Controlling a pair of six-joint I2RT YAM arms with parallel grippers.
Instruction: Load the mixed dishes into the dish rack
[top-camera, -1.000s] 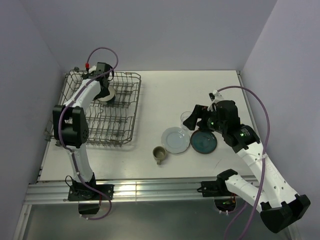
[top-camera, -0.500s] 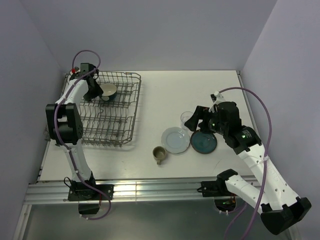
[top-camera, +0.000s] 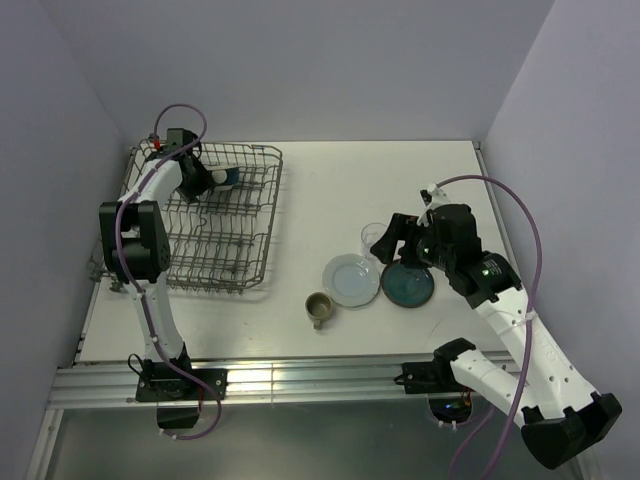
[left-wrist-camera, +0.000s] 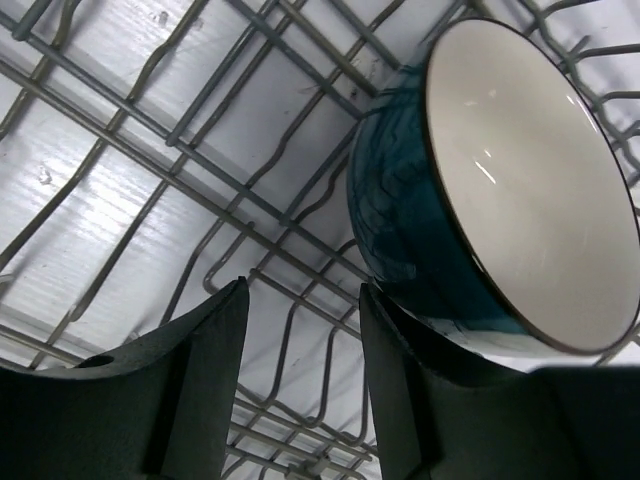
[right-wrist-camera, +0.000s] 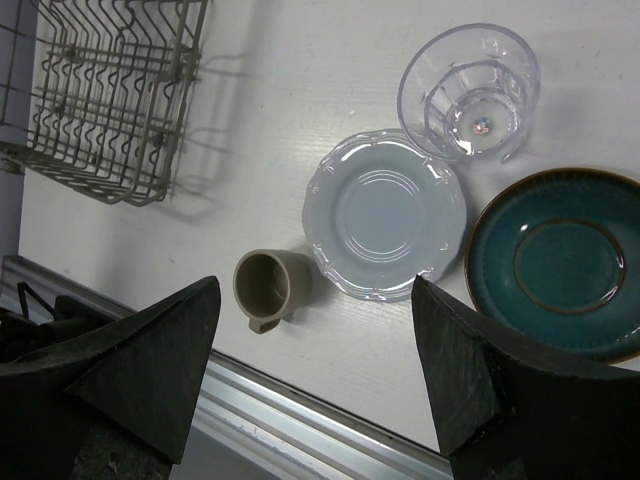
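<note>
The cream-inside, dark-rimmed bowl (top-camera: 227, 177) lies tipped on its side among the tines at the far end of the grey wire dish rack (top-camera: 215, 250). In the left wrist view the bowl (left-wrist-camera: 500, 190) rests against the outside of my right finger (left-wrist-camera: 400, 380). My left gripper (left-wrist-camera: 302, 300) is open with only rack wire (left-wrist-camera: 150, 160) between the jaws. My right gripper (right-wrist-camera: 315, 290) is open and empty, hovering above the table. Below it are the glass tumbler (right-wrist-camera: 468, 90), pale blue plate (right-wrist-camera: 385, 215), dark teal plate (right-wrist-camera: 560, 262) and olive-brown mug (right-wrist-camera: 268, 288).
The table dishes cluster right of centre in the top view: tumbler (top-camera: 375, 238), pale blue plate (top-camera: 351, 279), teal plate (top-camera: 407, 284), mug (top-camera: 319, 309). The rack's near corner (right-wrist-camera: 105, 90) shows in the right wrist view. A metal rail (top-camera: 300, 380) runs along the near edge.
My left gripper let go of the bowl and drew back to the left, then edged toward it again. The bowl has tipped from mouth-up onto its side. The right arm has barely moved.
</note>
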